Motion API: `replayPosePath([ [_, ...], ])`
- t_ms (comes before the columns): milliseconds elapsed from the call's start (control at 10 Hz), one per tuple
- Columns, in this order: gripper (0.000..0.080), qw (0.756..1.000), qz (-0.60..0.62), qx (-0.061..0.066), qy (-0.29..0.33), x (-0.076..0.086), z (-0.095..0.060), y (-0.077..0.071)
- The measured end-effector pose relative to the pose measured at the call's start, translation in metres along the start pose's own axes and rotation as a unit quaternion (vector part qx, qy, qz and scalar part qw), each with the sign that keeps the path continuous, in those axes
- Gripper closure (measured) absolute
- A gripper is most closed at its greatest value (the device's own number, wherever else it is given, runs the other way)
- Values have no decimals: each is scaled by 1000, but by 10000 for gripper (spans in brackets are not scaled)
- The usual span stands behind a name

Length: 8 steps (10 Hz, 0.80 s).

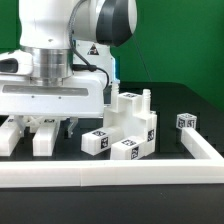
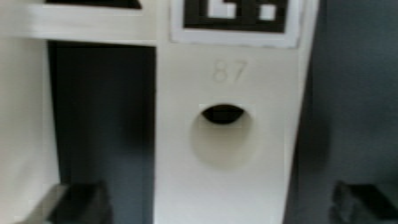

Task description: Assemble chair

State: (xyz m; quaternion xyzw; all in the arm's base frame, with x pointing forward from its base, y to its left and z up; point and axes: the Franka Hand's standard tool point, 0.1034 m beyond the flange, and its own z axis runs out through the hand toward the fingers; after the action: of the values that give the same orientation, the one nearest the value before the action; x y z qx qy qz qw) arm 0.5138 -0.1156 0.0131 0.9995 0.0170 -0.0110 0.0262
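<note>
White gripper (image 1: 57,123) downward, astride chair bar (image 2: 224,165)

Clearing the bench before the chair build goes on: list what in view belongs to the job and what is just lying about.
Job:
- white slab with a hole, under the open gripper
- another white part beside it
- joined block cluster
- small tagged cube

Not the job:
- white border rail
- black table

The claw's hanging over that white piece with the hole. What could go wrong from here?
The gripper stands open astride the white bar, gaps on both sides; closing off-centre could shove or twist it. Other loose parts lie close by, so it might nudge them.
</note>
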Motion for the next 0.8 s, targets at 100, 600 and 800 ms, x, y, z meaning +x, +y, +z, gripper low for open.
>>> replayPosePath([
  [100,403,1000,0,0,0,0,0,0],
  [600,509,1000,0,0,0,0,0,0],
  [800,509,1000,0,0,0,0,0,0],
])
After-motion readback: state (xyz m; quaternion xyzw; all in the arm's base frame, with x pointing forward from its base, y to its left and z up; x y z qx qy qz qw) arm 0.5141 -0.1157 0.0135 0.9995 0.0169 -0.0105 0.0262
